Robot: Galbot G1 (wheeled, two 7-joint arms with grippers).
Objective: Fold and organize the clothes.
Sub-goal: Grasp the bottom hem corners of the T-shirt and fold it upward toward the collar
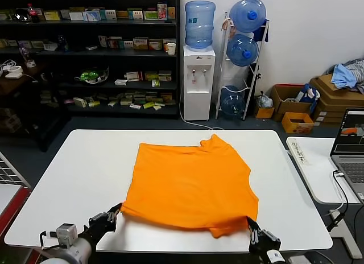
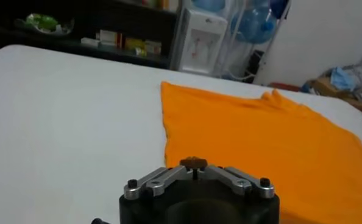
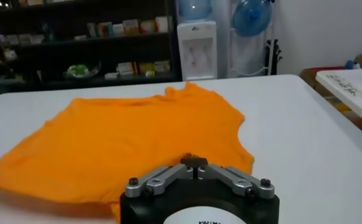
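An office storeroom is suggested by stocked shelves [image 1: 91, 53], a water dispenser [image 1: 197, 79], cardboard boxes [image 1: 296, 107] and a laptop [image 1: 348, 147].

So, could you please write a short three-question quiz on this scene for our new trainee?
1. True or false: the orange T-shirt lies on the white table.
2. Which gripper is at the shirt's near left corner? A) left gripper B) right gripper
3. What stands beyond the table, between the dark shelves and the bottle rack?

Key:
1. True
2. A
3. A water dispenser
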